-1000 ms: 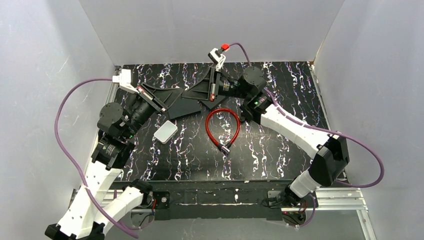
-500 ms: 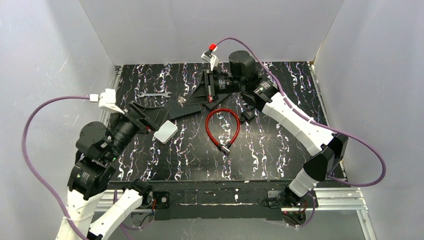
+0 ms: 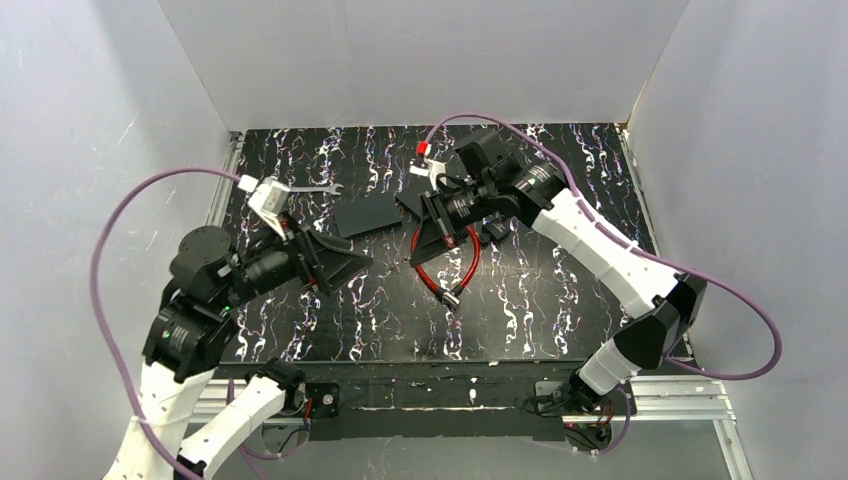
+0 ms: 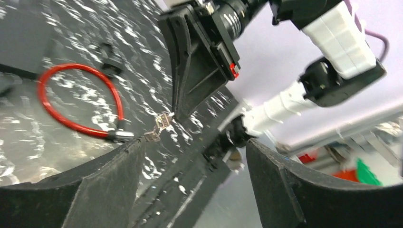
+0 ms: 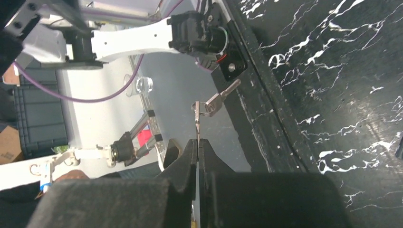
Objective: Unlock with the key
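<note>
Key (image 5: pixel 217 99) now over red lock (image 4: pixel 117 102)

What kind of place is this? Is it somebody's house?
Probably not a house. It looks like a robot testing booth: a left arm and a right arm are fixed at the edge of a black marbled table, with plain white walls boxed around it.

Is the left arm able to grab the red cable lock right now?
Not yet. The open left fingers point level, high above the red cable lock. The right fingers, pinching the key, hang high above it too.
</note>
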You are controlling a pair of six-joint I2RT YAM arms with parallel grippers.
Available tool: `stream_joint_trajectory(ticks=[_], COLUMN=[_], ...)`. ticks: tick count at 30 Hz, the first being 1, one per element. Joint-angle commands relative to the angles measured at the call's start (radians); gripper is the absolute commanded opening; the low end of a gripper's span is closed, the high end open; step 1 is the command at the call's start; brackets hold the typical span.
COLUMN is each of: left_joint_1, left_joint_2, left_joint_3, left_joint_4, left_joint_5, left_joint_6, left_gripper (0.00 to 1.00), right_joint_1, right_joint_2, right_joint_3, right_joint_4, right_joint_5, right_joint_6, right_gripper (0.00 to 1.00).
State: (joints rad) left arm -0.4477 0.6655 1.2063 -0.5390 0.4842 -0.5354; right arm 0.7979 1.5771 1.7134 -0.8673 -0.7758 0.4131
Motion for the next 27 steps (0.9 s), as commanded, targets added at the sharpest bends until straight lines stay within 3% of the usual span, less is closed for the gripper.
stream_joint_trajectory(ticks=[1, 13, 17, 27], left_joint_1=[-0.002, -0.002, -0.003, -0.012], left_joint_2=[0.044, 0.092, 0.112, 0.132], left_joint_3=[-0.089, -0.297, -0.288, -0.301], left_joint_4=[0.187, 0.585, 0.589, 0.577], left_joint_5=[0.293, 0.372, 0.383, 0.412], left_joint_6=[-0.111, -0.36, -0.368, -0.37], left_gripper=[0.73, 0.61, 0.54, 0.49], right_joint_1=[-0.001, -0.002, -0.002, 0.0], right_joint_2=[-0.11, -0.199, -0.2, -0.215], right_joint_3=[-0.029, -0.104, -0.11, -0.157], right_joint_4=[-0.021, 0.14, 0.15, 0.268], right_joint_5=[-0.053, -0.108, -0.112, -0.127], right_joint_6=[-0.041, 0.052, 0.052, 0.107], right_gripper=[0.01, 0.01, 0.01, 0.01])
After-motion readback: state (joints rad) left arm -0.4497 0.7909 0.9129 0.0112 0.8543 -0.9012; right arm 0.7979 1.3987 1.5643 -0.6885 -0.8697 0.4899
